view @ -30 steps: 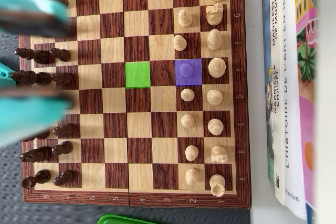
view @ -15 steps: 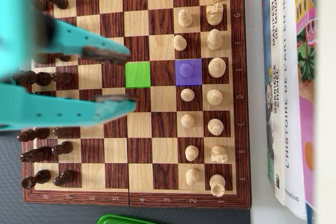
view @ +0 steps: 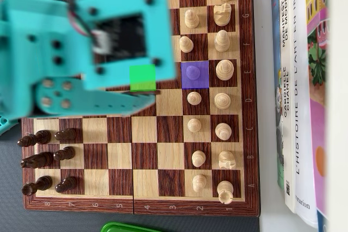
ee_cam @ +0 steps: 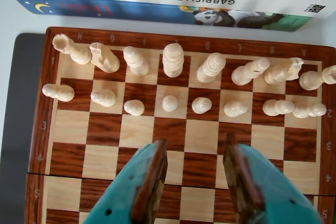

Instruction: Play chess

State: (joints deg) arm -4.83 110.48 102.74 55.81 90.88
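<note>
The tool (ee_cam: 195,163) hangs wide apart and empty over the middle of the board (ee_cam: 47,129), its teal fingers (ee_cam: 142,182) above bare squares. In the wrist view the white pawns (ee_cam: 169,103) stand in their row just ahead. In the overhead view one pawn (view: 192,71) sits on a purple-tinted square, a green square (view: 142,77) two squares left of it. Black pieces (view: 41,160) line the left edge, and books (view: 296,91) lie on the worktop at the right.

We count one chessboard (view: 122,156). In the overhead view, sixteen light pieces stand at 3 o'clock: eight pawns (view: 194,125) and eight back-rank pieces (view: 223,131). Six dark pieces (view: 64,153) show fully at 8 o'clock; the arm (view: 81,36) hides others. We count two coloured squares: one green square (view: 142,77) and one purple square (view: 203,82).
</note>
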